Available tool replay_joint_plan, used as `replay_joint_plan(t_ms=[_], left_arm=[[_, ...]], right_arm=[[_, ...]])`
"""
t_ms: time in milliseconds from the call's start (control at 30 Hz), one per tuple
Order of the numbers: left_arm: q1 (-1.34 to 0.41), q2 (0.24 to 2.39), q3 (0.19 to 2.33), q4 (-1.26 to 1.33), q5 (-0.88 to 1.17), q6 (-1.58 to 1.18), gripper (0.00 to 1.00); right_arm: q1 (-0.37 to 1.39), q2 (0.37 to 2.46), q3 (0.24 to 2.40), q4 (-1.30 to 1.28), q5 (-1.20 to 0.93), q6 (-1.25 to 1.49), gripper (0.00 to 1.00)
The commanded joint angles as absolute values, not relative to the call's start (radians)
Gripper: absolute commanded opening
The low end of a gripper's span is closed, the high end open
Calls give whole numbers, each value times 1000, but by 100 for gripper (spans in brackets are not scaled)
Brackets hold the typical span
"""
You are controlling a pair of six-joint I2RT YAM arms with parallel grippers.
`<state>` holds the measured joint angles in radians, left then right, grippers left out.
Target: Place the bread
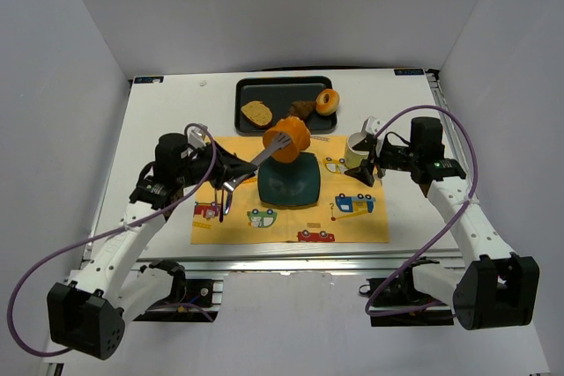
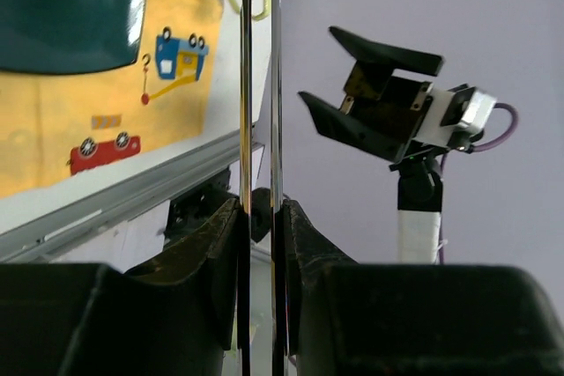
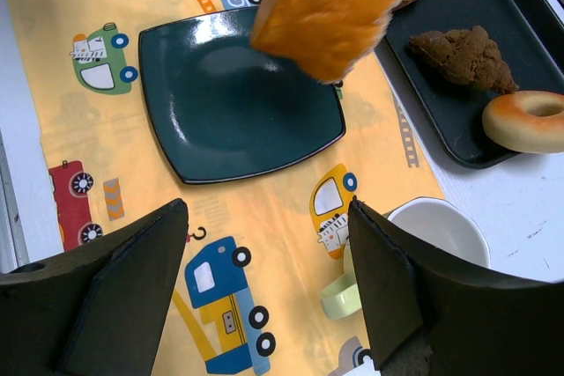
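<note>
The bread (image 1: 288,138) sits at the tip of a metal utensil (image 1: 263,154), over the far edge of a dark teal plate (image 1: 291,187). In the right wrist view it covers the plate's far corner, blurred, and I cannot tell whether it touches the plate. How the utensil grips the bun is not clear either.

The left gripper (image 1: 231,173) is clamped tight on the utensil. In the left wrist view its fingers (image 2: 220,244) press against two thin shiny strips that run straight up between them.

The right gripper (image 1: 366,169) is spread wide with nothing in it. It hangs over the right part of a yellow placemat (image 1: 352,226) printed with cars, just beside a white cup (image 1: 358,145) with a pale green handle.

Purple-tinted cutlery (image 1: 220,204) lies on the placemat to the left of the plate.

Beyond the placemat a black tray (image 1: 282,94) rests on the white worktop (image 1: 167,121). It holds three items – a toast slice (image 1: 257,113), a dark croissant (image 1: 302,109) and a doughnut (image 1: 328,100).
</note>
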<state>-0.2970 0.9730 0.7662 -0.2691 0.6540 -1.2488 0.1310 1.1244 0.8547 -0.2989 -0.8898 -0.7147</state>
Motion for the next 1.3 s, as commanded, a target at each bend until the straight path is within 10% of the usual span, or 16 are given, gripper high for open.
replay_joint_plan(t_ms=[0,333,667,1267], left_arm=[[-305,922,738,-299,683,-1230,0],[-330,923,666,-304,684,-1226,0],[-330,934,727,-419,686,-1147,40],[-330,845,776,-551,712,-1143,45]], right_arm=[[124,1117,896,-311,-896,-726,78],[124,1127,899,-310,-893,-724,78],[124,1124,887,-305,-891,-723,78],[124,1120,874,-296,-900,-719,78]])
